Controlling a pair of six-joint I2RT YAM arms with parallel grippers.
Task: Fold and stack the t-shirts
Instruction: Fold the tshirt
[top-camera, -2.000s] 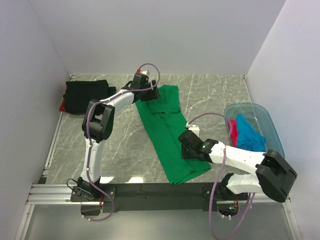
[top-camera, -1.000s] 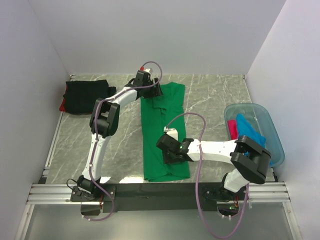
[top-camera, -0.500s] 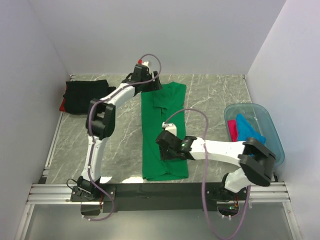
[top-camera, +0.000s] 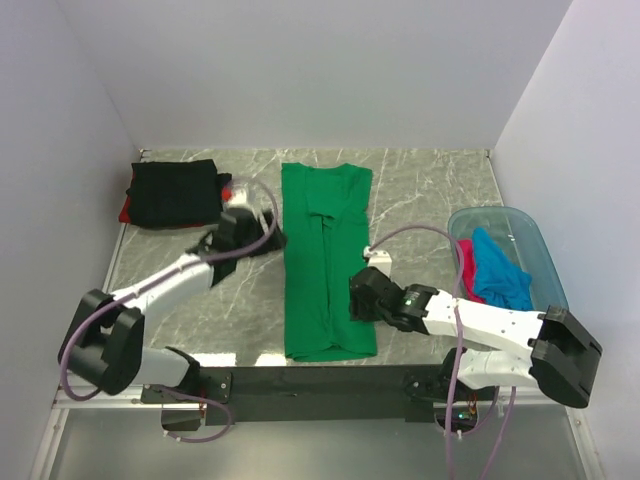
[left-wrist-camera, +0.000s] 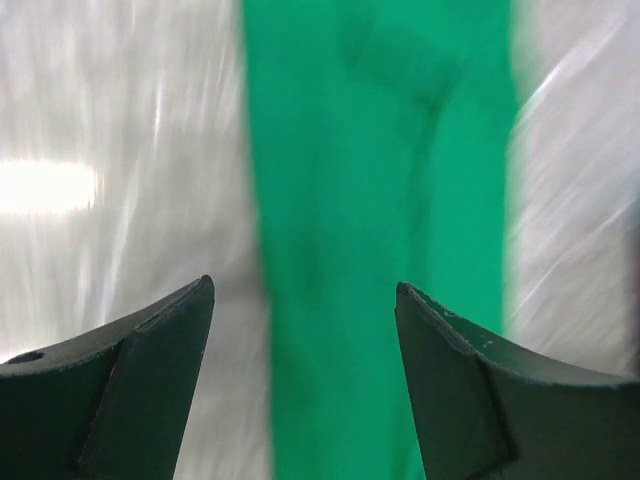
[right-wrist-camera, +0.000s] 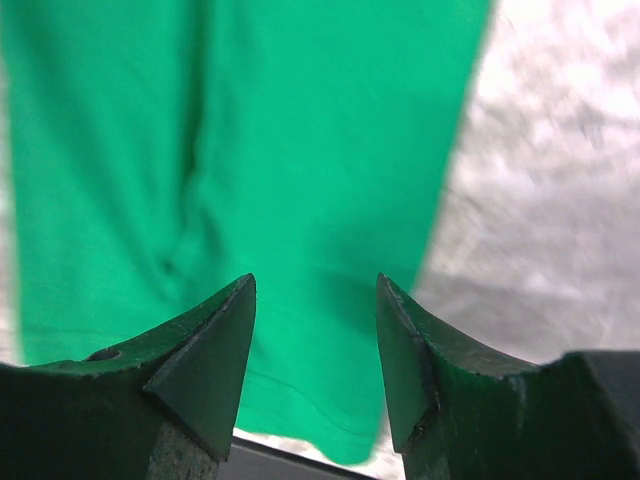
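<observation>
A bright green t-shirt (top-camera: 325, 260) lies folded into a long narrow strip down the middle of the table; it also shows in the left wrist view (left-wrist-camera: 380, 200) and the right wrist view (right-wrist-camera: 250, 150). My left gripper (top-camera: 268, 240) is open and empty just left of the strip's upper half. My right gripper (top-camera: 358, 303) is open and empty at the strip's lower right edge. A black t-shirt (top-camera: 175, 192) lies folded at the back left on a red one (top-camera: 125, 212). Blue (top-camera: 497, 268) and pink (top-camera: 464, 265) shirts sit in the tub.
A translucent blue plastic tub (top-camera: 540, 240) stands at the right side of the marble table (top-camera: 420, 200). White walls close in the back and both sides. A black rail (top-camera: 320, 382) runs along the near edge by the arm bases.
Both grippers let go of the green shirt, which now lies straight. The left arm has drawn back from the far collar end to the strip's left side; the right gripper backed off to the right.
</observation>
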